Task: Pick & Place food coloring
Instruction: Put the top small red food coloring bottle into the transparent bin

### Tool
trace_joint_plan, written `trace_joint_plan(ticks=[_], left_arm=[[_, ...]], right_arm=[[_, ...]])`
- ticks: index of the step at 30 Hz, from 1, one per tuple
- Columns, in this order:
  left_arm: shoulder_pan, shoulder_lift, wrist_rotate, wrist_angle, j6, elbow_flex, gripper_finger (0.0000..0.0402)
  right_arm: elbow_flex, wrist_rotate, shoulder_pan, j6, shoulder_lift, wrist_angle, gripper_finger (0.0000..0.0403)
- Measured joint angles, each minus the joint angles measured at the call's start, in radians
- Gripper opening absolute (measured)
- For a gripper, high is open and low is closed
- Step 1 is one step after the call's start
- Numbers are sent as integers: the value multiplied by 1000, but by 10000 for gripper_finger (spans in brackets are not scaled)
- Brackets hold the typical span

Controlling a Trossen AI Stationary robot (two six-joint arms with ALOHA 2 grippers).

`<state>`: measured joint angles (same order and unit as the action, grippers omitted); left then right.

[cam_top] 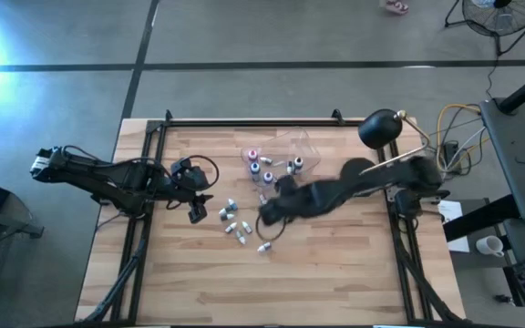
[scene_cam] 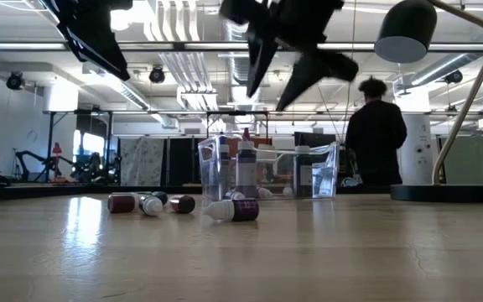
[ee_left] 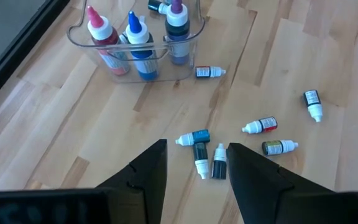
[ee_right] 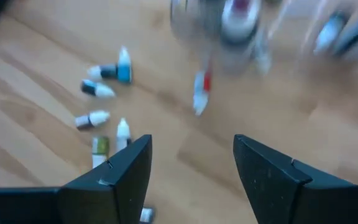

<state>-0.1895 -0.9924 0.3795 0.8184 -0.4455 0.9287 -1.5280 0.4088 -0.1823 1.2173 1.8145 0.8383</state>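
Several tiny food coloring bottles lie on their sides on the wooden table, between the two grippers. They show in the left wrist view, the right wrist view and the low view. One red bottle lies nearer the clear plastic tub. My left gripper hangs open above the table, left of the cluster. My right gripper is open too, raised over the cluster's right side, high above the table in the low view.
The clear tub stands toward the far edge and holds taller upright bottles with pink, blue and dark caps. A black desk lamp rises at the far right; its base sits on the table. A person stands beyond the table.
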Motion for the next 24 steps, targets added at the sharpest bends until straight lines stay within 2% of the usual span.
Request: trace_joint_plan(ticks=[5,8,15,21,24], left_arm=[[0,0,0,-3,0,0,140],[0,0,0,1,0,0,140],[0,0,0,13,-1,0,140],[0,0,0,13,-1,0,140],[0,0,0,13,1,0,140]], right_arm=[[-30,-4,-35,221,178,-12,219],[-75,8,-26,296,251,-12,219],[-157,-5,22,269,351,-8,219],[-171,-12,72,229,363,-12,219],[-169,-49,100,176,364,-15,219]])
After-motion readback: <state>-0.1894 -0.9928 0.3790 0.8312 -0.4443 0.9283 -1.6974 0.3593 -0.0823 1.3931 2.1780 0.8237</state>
